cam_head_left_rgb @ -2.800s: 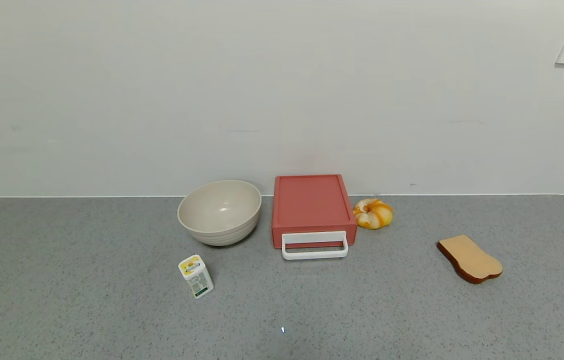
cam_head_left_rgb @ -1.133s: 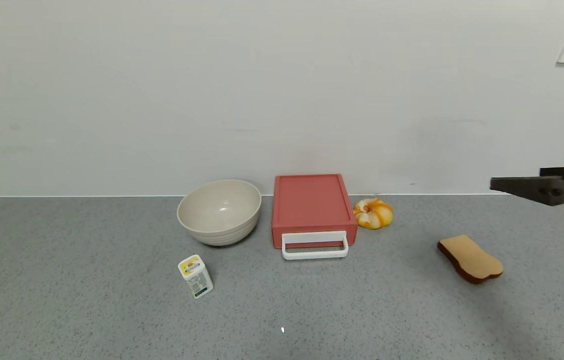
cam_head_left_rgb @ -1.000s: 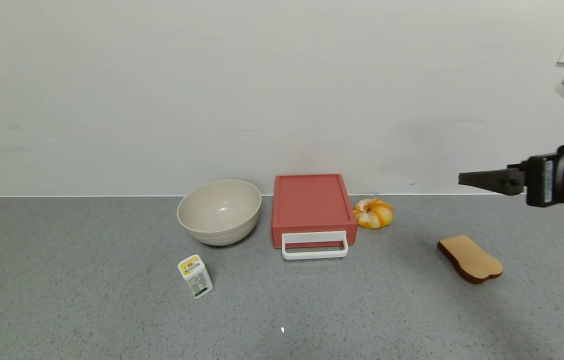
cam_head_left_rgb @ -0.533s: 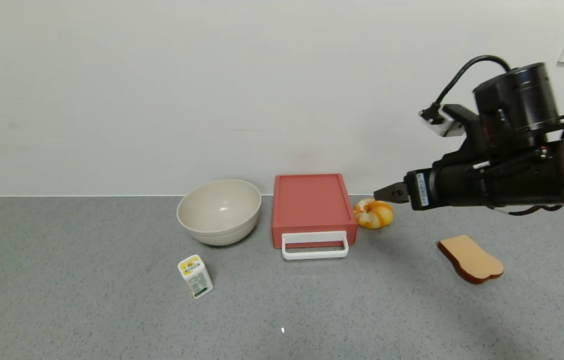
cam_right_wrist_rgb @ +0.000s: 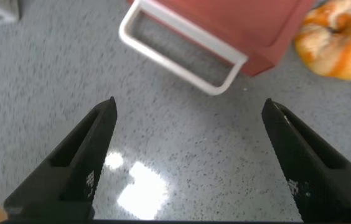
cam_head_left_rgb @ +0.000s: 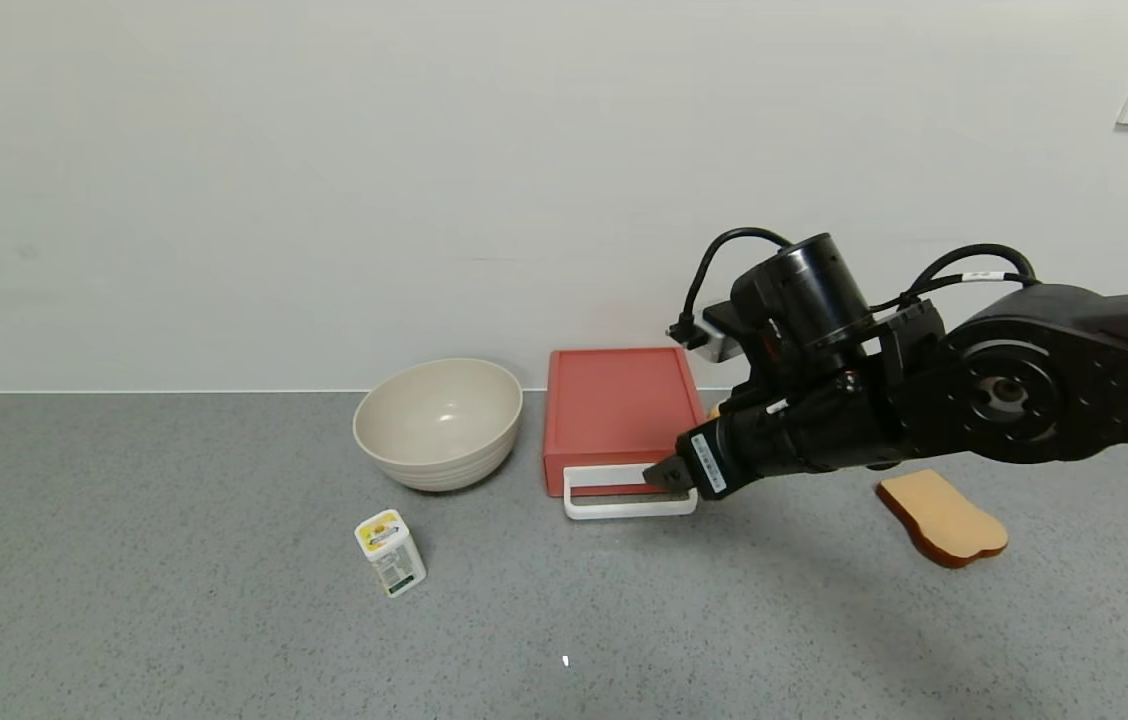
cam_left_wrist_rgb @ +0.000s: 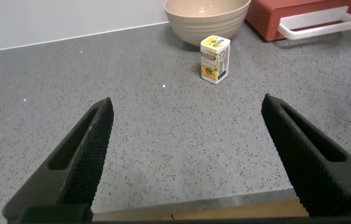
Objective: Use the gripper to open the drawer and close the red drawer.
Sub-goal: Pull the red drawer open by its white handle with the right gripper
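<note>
Closest to the robot, the left gripper is sitting well above the grey counter with its fingers spread wide and nothing between them. It is well apart from the work.

A little farther out, a small white and yellow carton is standing on the counter. Off to the right, a slice of toy bread is lying flat.

Next, the right gripper is reaching in from the right side. Its wrist view is showing its fingers spread wide with nothing held. Its tip is still well above the white handle and is not touching it.

The drawer is lying in the middle of the counter, near the back wall, and it is looking shut. A beige bowl is sitting just beside it on the left. An orange toy bun is sitting just beside it on the right.

What could go wrong? The gripper could be coming down at the corner of the handle and not its middle. If it is closing there, the fingers could be slipping off. A pull from one end could also be turning the whole red box and sliding it on the counter, and that could bump the bowl or the bun.
</note>
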You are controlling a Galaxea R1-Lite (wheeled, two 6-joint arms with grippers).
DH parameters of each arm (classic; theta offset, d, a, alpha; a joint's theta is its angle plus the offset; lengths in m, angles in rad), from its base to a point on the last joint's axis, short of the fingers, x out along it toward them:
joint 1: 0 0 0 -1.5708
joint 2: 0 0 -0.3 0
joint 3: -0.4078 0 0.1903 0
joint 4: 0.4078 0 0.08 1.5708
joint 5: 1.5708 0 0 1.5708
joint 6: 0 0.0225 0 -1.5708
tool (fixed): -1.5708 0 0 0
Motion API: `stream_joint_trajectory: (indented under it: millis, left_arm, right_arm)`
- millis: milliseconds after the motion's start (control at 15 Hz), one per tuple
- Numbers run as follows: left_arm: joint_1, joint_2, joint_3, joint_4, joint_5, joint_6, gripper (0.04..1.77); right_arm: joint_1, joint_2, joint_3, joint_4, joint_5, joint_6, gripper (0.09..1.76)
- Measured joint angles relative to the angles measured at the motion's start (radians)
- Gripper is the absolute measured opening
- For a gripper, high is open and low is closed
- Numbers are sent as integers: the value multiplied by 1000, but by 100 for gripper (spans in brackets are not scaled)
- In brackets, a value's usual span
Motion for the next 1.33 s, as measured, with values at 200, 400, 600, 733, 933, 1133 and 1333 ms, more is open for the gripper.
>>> stream_joint_trajectory:
  millis: [200, 400, 600, 733, 933, 1133, 1333]
  left_arm:
    - [0, 0, 0, 0, 0, 0, 172]
    - [0, 0, 0, 0, 0, 0, 172]
    - [0, 0, 0, 0, 0, 0, 172]
    - [0, 0, 0, 0, 0, 0, 172]
    - [0, 0, 0, 0, 0, 0, 172]
    - [0, 0, 0, 0, 0, 0, 172]
    - [0, 0, 0, 0, 0, 0, 172]
  right_arm:
    - [10, 49, -97, 111, 76, -69, 171]
    - [22, 126, -236, 219, 129, -96, 171]
    - [44, 225, -381, 301, 149, -105, 171]
    - [60, 288, -430, 294, 150, -110, 171]
    - [70, 362, -447, 219, 152, -111, 171]
    - [73, 408, -450, 191, 152, -112, 171]
    - [73, 433, -450, 167, 146, -110, 171]
